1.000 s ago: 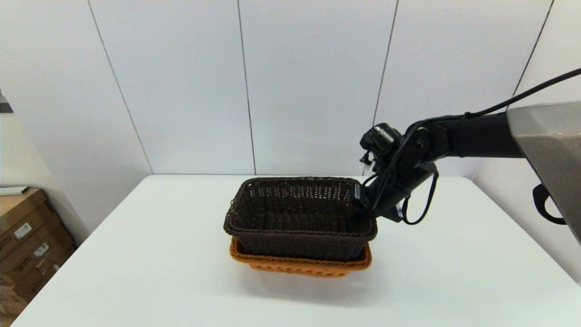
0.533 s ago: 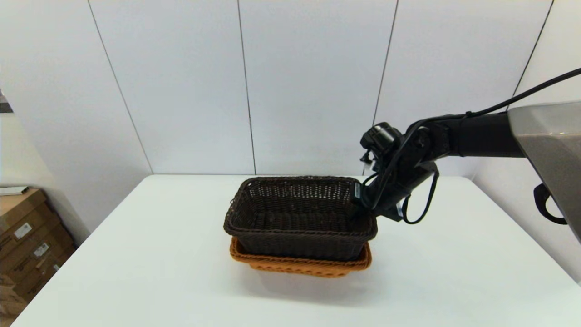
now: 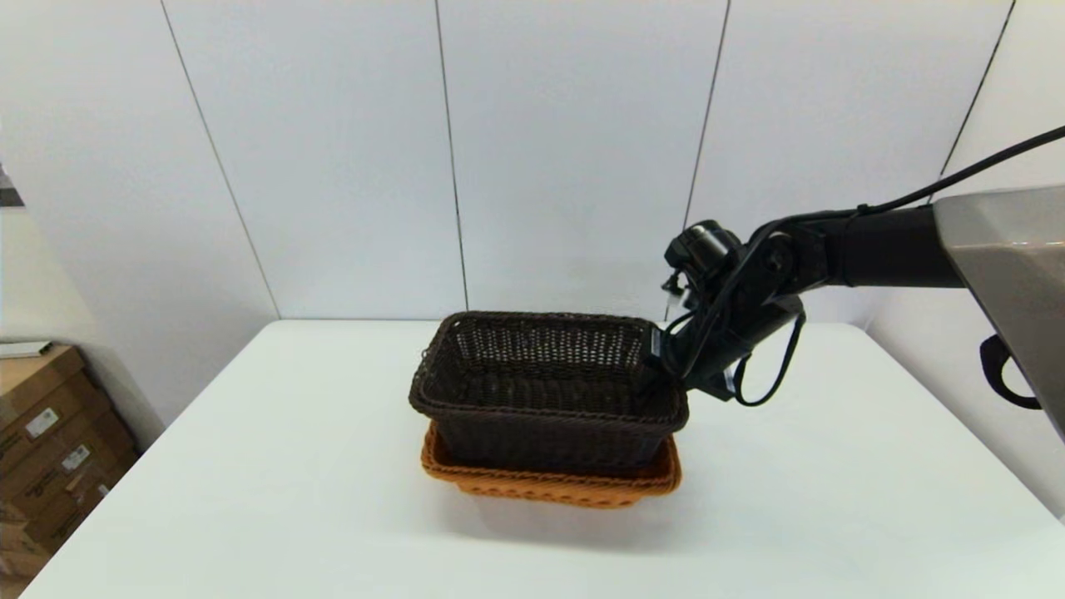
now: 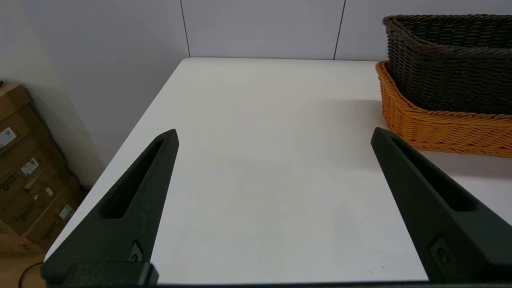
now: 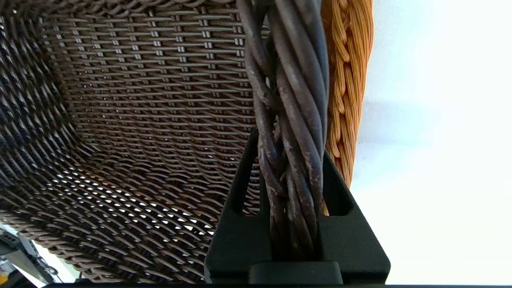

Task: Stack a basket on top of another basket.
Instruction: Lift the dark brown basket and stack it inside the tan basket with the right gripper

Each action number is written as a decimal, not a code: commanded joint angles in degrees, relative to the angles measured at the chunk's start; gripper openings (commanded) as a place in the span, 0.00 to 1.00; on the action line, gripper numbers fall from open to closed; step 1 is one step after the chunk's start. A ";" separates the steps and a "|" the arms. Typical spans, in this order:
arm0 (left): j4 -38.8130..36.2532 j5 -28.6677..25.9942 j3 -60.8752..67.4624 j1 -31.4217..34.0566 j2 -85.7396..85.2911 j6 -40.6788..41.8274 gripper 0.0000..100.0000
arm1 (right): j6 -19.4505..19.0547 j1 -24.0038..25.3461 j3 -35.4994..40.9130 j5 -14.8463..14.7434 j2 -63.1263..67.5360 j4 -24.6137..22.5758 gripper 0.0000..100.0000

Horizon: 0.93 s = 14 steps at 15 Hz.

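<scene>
The right gripper (image 5: pixel 290 160) clamps the dark basket's (image 3: pixel 545 391) right rim, tilting it inside the orange basket (image 3: pixel 549 484); the left gripper (image 4: pixel 274 136) is spread over bare table (image 3: pixel 832 499).

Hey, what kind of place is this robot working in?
Probably a lab or test room, not a home: a bare white table, plain white panelled walls, and stacked cardboard boxes on the floor beside the table.

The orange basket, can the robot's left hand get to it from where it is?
Probably yes. The left hand is open over bare table, and nothing lies between it and the orange basket's near end.
</scene>
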 commanded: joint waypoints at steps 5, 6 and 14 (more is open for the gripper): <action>-0.01 0.03 0.00 0.01 -0.01 0.01 1.00 | 0.09 0.02 0.13 0.22 -0.22 0.32 1.00; -0.01 0.03 0.00 0.01 -0.01 0.01 1.00 | 0.00 0.02 0.13 0.13 -0.22 0.32 1.00; -0.01 0.12 0.00 0.01 -0.01 0.01 1.00 | 0.17 -2.97 -1.19 0.04 -8.65 0.49 1.00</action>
